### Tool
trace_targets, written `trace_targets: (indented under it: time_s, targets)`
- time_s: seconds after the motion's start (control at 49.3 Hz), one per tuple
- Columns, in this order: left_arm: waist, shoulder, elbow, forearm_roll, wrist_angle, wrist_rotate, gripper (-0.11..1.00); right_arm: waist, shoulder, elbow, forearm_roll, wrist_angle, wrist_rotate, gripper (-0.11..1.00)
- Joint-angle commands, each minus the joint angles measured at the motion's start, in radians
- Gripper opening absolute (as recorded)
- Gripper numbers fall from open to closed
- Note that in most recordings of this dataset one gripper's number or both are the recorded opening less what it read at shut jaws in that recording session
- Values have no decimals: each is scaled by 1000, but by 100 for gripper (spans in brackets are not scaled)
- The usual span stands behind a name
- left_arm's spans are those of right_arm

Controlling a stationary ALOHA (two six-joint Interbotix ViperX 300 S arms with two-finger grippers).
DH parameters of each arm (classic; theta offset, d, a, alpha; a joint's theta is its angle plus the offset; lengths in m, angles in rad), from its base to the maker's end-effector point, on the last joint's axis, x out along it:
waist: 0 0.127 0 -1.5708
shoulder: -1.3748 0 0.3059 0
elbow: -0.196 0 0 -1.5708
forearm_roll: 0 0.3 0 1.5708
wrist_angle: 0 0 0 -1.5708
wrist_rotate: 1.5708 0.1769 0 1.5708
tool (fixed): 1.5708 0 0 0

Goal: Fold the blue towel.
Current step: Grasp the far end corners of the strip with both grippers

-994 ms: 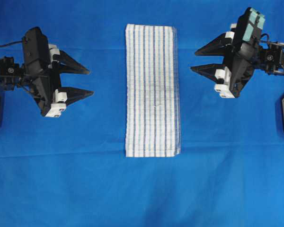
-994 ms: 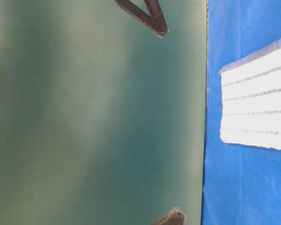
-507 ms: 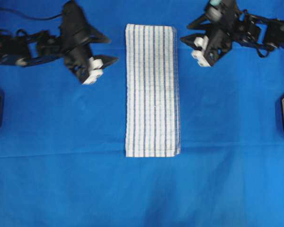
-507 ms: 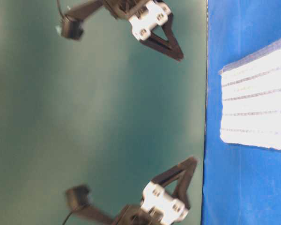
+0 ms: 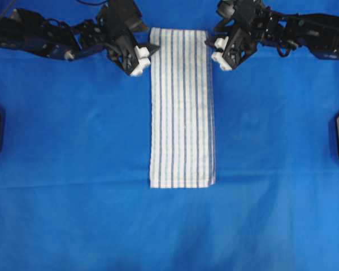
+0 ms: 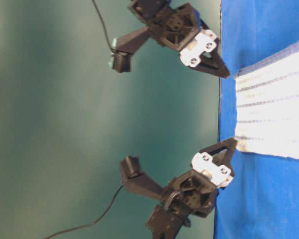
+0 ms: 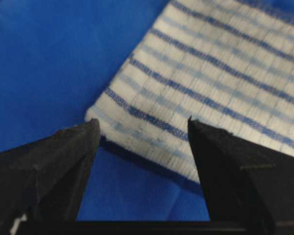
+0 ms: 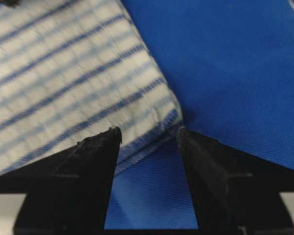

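The towel [image 5: 182, 107] lay flat mid-table on the blue tablecloth [image 5: 73, 214], a long narrow strip, white with thin blue stripes, running from the far edge of the overhead view toward the near side; its edges looked layered, as if doubled over. Both arms reached in at its far end. The left gripper [image 5: 145, 53] sat at the far left corner, jaws spread apart, nothing between them; from the wrist view, that corner [image 7: 112, 117] lay just ahead of the two black fingers [image 7: 63, 156], framed in the gap. The right gripper [image 5: 213, 49] sat at the far right corner, jaws likewise parted and empty; its wrist view showed the corner [image 8: 161, 117] just beyond its fingers [image 8: 95, 156]. Contact with the cloth could not be told. In the table-level view both grippers pointed at the towel's end [image 6: 249, 109], one at each corner.
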Motion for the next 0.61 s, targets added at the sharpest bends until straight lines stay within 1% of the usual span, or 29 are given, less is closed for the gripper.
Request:
trace_targets:
  time_s: [0.0,0.264,0.588]
  targets:
    - [5,6,-34,2,-9,2,66,-8,9,-21,-2,-26,2,59]
    - [18,49,-71,2,-9,2,66,-21,48,-23,-2,-67,2,59]
    - [28,77,-74,2,-9,2,65,-31,78,-35,-2,-94,2,58]
